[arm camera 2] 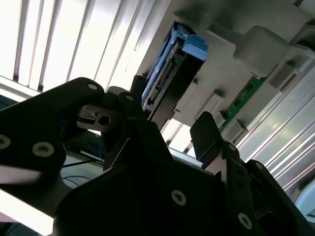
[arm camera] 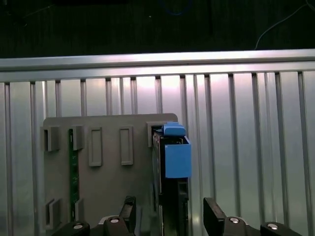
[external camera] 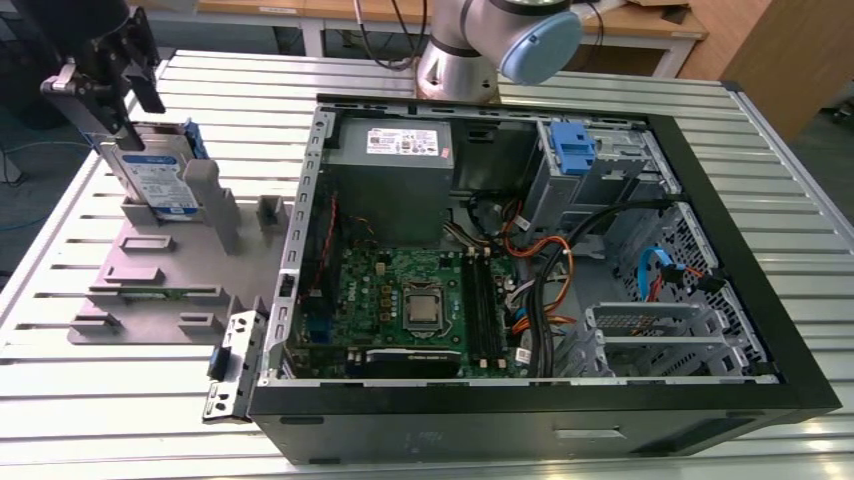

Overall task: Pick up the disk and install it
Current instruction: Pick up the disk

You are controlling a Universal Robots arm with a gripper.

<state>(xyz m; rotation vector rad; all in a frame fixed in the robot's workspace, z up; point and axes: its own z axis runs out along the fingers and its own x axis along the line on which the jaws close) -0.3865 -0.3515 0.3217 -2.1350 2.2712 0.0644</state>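
The disk (external camera: 156, 176) stands on edge in a slot of the grey holder plate (external camera: 154, 262), at the exterior view's left; it is silver with a white-and-blue label and blue side rails. My gripper (external camera: 118, 115) hangs just above its upper end. In the first wrist view the disk (arm camera: 172, 162) runs between the two black fingers (arm camera: 212, 210), and the gripper (arm camera: 171, 206) is open around it with gaps on both sides. In the second wrist view the gripper (arm camera 2: 170, 115) straddles the disk (arm camera 2: 170, 73) the same way.
An open computer case (external camera: 747, 395) lies on the slatted metal table (external camera: 107, 420). Inside it are a grey box with a white sticker (external camera: 394, 170), a blue latch piece (external camera: 571, 148), a motherboard (external camera: 400, 300) and cables. The arm's base (external camera: 461, 60) stands behind the case.
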